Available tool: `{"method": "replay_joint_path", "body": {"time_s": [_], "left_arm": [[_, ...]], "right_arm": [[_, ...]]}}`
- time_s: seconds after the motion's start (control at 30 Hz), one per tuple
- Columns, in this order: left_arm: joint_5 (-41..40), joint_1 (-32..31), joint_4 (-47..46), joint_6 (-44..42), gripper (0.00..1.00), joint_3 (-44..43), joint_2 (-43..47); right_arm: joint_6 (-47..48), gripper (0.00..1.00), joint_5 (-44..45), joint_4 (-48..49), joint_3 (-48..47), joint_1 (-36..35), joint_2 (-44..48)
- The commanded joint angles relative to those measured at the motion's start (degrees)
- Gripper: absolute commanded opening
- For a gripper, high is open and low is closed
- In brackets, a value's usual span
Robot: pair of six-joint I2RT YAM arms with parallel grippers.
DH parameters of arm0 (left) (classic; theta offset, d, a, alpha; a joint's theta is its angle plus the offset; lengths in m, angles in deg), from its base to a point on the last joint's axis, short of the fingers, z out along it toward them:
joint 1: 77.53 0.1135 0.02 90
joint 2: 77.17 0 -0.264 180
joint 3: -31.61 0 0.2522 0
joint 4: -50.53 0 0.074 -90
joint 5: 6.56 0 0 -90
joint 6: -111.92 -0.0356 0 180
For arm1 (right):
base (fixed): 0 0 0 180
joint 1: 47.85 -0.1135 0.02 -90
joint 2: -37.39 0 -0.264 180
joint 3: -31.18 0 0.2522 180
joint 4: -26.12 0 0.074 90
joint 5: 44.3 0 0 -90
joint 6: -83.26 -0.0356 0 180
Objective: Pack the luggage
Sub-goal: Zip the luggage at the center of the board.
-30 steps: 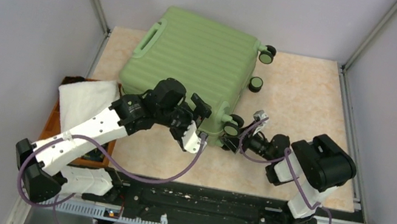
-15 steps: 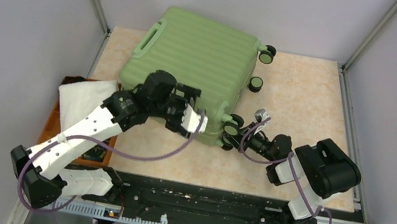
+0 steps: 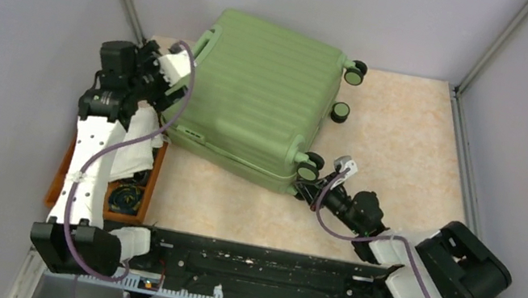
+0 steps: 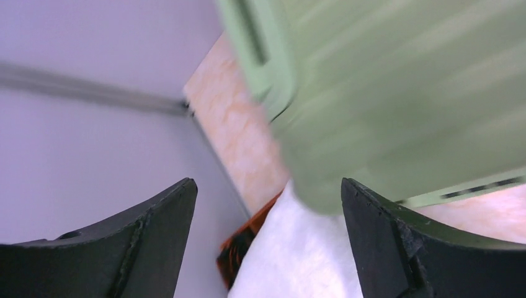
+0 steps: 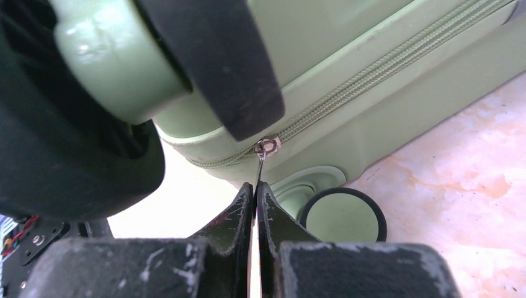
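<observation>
The luggage is a light-green ribbed suitcase lying flat and closed at the table's back. My right gripper is at its near right corner, just below the black wheels. In the right wrist view my right gripper is shut on the thin metal zipper pull, which hangs from the slider on the green zipper. My left gripper is by the suitcase's left side, near its side handle. In the left wrist view my left gripper is open and empty, with the suitcase ahead.
An orange-brown tray sits at the left table edge with a folded white cloth and a black item in it. The cloth also shows in the left wrist view. Grey walls close in on the left, back and right.
My left arm has swung from the suitcase's near edge to its left side by the handle. My right gripper has barely moved, still by the wheels.
</observation>
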Motion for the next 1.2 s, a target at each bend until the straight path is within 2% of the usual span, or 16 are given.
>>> {"method": "replay_joint_path", "body": {"time_s": [0.0,0.17,0.3,0.4,0.57,0.67,0.87,1.0,1.17], "left_arm": [[-1.4,10.5,-7.4,4.5,0.91,1.6,-2.2],[-4.9,13.7,-15.2,7.0,0.89,8.5,-2.5],[-7.8,14.2,-21.0,9.7,0.89,12.8,-4.6],[-6.1,15.1,-23.3,11.3,0.89,13.7,-7.4],[4.5,16.0,-21.5,12.6,0.89,12.8,-10.9],[10.1,15.9,-19.9,14.0,0.86,12.6,-12.8],[22.1,16.0,-12.7,15.7,0.80,10.5,-14.8],[27.5,15.9,-12.0,18.1,0.79,11.2,-13.9],[29.8,15.7,-11.2,20.5,0.77,11.1,-12.9]], "right_arm": [[0.0,0.00,2.1,-3.4,1.8,-3.8,6.9],[-2.1,0.00,2.0,-5.7,3.3,-4.0,11.5],[-2.2,0.00,1.0,-5.9,2.8,-4.4,10.6],[-2.1,0.00,1.0,-5.2,2.0,-4.6,8.9],[-1.7,0.00,2.0,-2.5,1.0,-4.7,6.0],[-1.0,0.00,3.7,0.6,1.6,-6.6,5.6],[3.9,0.00,11.0,-3.7,0.8,-19.0,8.7],[3.6,0.00,16.5,-4.0,2.2,-24.4,10.0],[-0.4,0.00,19.5,-8.1,3.7,-23.4,12.2]]}}
